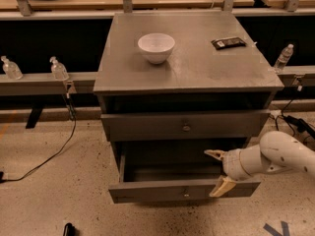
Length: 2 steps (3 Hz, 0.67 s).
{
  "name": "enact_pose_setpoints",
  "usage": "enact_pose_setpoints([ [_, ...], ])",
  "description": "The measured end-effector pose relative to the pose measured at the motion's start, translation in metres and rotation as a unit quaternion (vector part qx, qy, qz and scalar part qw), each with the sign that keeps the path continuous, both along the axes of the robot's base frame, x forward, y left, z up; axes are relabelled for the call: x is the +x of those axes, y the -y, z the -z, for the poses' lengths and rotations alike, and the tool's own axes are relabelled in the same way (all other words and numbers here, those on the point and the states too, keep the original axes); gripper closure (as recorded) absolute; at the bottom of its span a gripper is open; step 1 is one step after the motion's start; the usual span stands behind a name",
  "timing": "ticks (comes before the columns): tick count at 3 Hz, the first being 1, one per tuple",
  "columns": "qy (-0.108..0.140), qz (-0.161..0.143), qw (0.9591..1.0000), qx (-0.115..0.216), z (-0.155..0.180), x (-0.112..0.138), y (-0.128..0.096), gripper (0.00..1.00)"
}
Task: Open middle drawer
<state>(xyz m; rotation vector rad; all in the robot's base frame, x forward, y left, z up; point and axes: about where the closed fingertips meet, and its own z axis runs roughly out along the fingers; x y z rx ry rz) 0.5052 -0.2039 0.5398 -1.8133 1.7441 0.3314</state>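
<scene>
Your arm [285,154]: smooth white rounded shell. Your gripper [218,170], low beside the cabinet's [197,77] right: two tan fingers [222,186], spread.

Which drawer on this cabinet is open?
The middle drawer, the lower of the two knobbed fronts showing. It juts forward with its inside exposed, and the open gripper is at its right end. The upper drawer is partly open.

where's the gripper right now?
Camera view, lower right: the gripper is open at the right end of the pulled-out middle drawer, one finger over its interior, the other across its front, below the partly open upper drawer.
</scene>
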Motion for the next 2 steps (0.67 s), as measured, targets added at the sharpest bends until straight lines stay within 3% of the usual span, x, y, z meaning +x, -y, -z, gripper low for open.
enact_pose_setpoints([
  [1,0.016,0.009,0.9995,0.025,-0.0201,0.0229,0.0046,0.15],
  [2,0.013,0.007,0.9996,0.024,-0.0169,0.0198,0.0024,0.00],
])
